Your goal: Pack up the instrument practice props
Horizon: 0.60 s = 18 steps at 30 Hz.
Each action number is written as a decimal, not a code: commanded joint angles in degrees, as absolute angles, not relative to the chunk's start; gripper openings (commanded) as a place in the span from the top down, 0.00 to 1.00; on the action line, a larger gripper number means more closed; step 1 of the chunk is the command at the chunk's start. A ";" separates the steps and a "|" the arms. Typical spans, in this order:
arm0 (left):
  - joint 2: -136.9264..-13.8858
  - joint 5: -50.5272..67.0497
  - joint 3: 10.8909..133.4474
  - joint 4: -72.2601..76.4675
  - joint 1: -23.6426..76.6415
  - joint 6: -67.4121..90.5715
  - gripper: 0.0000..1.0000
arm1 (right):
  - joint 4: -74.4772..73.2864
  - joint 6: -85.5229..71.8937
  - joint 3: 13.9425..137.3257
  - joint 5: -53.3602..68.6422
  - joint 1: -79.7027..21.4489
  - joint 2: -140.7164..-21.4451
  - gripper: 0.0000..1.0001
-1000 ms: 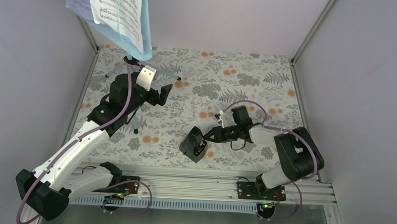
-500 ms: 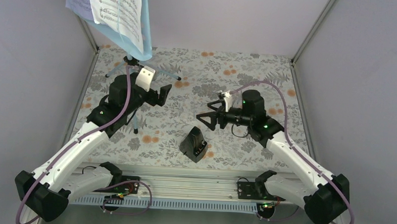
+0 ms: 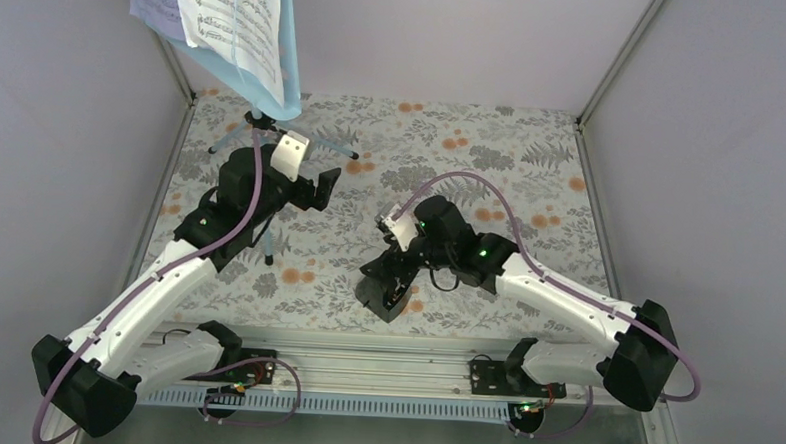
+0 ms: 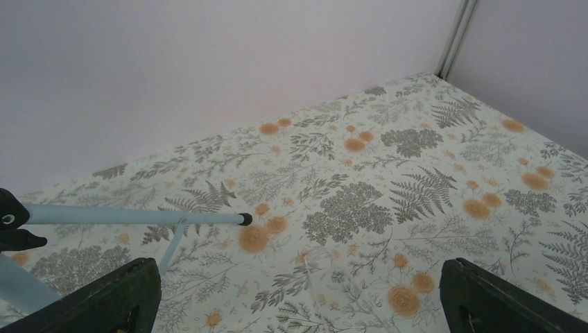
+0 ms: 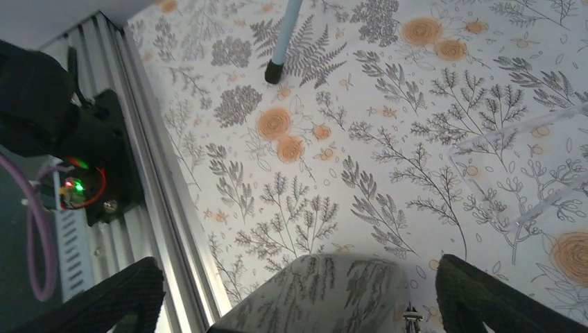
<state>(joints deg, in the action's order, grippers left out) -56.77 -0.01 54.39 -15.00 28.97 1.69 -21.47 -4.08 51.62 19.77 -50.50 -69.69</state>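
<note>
The light blue music stand (image 3: 276,67) stands at the back left with sheet-music pages (image 3: 228,20) on its desk, and its tripod legs (image 3: 258,136) are spread on the floral cloth. One leg tip (image 4: 244,219) shows in the left wrist view. My left gripper (image 3: 322,191) hovers open just right of the legs, nothing between its fingers (image 4: 104,302). The small black metronome (image 3: 386,290) sits near the front middle. My right gripper (image 3: 385,272) is open directly over it. Its fingers (image 5: 506,295) straddle the glossy metronome top (image 5: 333,288) with gaps on both sides.
The aluminium rail (image 3: 394,347) and arm bases run along the near edge, seen close by in the right wrist view (image 5: 139,173). A tripod leg tip (image 5: 274,69) lies beyond the metronome. A clear plastic piece (image 5: 520,163) rests on the cloth. Grey walls enclose the back and sides.
My right gripper opened off the metronome's side, lifted back, then moved over the metronome from behind. The metronome stayed put. The left arm has not moved.
</note>
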 commanded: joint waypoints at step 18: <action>-56.73 -0.32 54.31 -13.80 28.75 1.51 0.00 | -28.07 -19.35 48.96 -7.85 -53.91 -64.81 0.54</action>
